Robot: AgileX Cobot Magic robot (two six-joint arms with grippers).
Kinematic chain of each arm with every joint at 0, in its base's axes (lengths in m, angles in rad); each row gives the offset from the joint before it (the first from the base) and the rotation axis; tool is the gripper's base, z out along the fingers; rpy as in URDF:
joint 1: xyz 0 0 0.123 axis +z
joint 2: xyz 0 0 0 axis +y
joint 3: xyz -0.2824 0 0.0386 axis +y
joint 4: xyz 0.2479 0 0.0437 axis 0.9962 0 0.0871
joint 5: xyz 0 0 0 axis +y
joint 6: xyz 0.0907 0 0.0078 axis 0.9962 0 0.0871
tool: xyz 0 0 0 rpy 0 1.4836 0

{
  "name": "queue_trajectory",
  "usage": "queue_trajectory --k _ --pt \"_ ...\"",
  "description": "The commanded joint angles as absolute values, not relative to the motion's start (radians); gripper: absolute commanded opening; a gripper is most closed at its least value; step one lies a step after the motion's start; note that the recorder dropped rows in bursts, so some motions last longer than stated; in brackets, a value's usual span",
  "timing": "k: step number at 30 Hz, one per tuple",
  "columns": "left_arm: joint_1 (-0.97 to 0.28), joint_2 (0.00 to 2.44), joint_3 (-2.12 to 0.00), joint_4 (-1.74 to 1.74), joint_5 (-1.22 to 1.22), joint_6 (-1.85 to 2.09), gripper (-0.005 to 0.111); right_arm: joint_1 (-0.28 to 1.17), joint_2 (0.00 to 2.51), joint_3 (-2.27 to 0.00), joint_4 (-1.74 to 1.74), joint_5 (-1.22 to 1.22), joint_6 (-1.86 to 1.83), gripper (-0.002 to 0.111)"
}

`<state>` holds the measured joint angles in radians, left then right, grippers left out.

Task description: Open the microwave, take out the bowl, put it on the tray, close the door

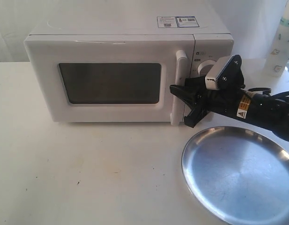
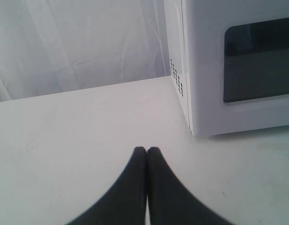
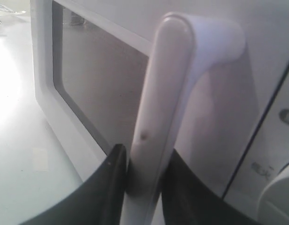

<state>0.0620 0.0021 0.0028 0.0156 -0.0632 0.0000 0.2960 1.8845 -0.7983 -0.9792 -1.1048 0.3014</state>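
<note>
The white microwave [image 1: 125,28] stands at the back of the table with its door [image 1: 43,84] closed, so the bowl is hidden. My right gripper [image 1: 181,107] reaches in from the right and is shut on the lower part of the vertical bar handle [image 1: 180,63]. In the right wrist view its two dark fingers [image 3: 111,178] press both sides of the handle [image 3: 167,79], next to the dark window [image 3: 97,84]. The silver tray [image 1: 238,173] lies empty at front right. My left gripper [image 2: 146,150] is shut on nothing, over bare table beside the microwave's corner [image 2: 188,93].
A dial [image 1: 207,65] and the control panel sit right of the handle, just behind my right wrist. A pale bottle [image 1: 281,42] stands at the back right. A white curtain [image 2: 78,42] closes off the back of the white table [image 1: 88,173].
</note>
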Motion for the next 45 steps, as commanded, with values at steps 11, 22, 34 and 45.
queue_trajectory --k 11,22,34,45 --pt "0.057 0.0 0.0 0.009 -0.069 0.0 0.0 0.329 1.862 -0.818 -1.321 -1.221 0.241 0.0" --pt "0.057 0.0 0.0 0.009 -0.069 0.0 0.0 0.453 1.78 -0.818 -1.478 -1.221 0.301 0.0" --pt "0.057 0.0 0.0 0.009 -0.069 0.0 0.0 0.467 1.677 -0.816 -1.669 -1.221 0.431 0.0" --pt "0.057 0.0 0.0 0.009 -0.069 0.0 0.0 0.467 1.586 -0.812 -1.724 -1.221 0.501 0.0"
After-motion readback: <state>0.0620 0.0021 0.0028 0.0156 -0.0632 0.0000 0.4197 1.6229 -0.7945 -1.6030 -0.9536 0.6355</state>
